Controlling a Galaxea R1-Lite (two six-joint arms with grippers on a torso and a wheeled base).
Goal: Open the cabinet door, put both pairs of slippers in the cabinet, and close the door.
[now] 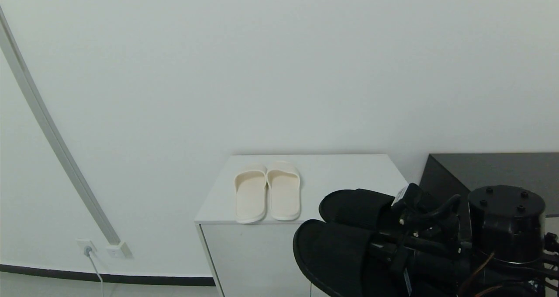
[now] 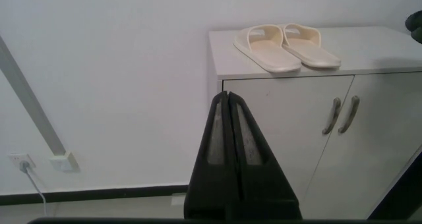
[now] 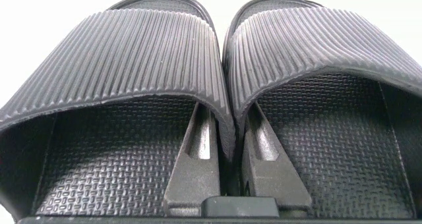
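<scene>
— Where was the black pair of slippers (image 1: 345,227)?
— Clamped in the right gripper (image 3: 227,118). Its two fingers (image 3: 198,145) pinched the slippers' inner walls together, at the near right of the white cabinet (image 1: 349,170).
— And the left gripper (image 2: 228,100)?
— Pressed together on nothing, on the near side of the cabinet's left front corner.
— The white pair (image 1: 267,191)?
— Side by side on the cabinet top, toward its left near edge. Both doors (image 2: 290,132) were closed, with their handles (image 2: 341,115) side by side.

Head high, facing cabinet (image 1: 349,170); left wrist lower, sharing white slippers (image 1: 251,196); right wrist tight on black slippers (image 3: 151,59).
</scene>
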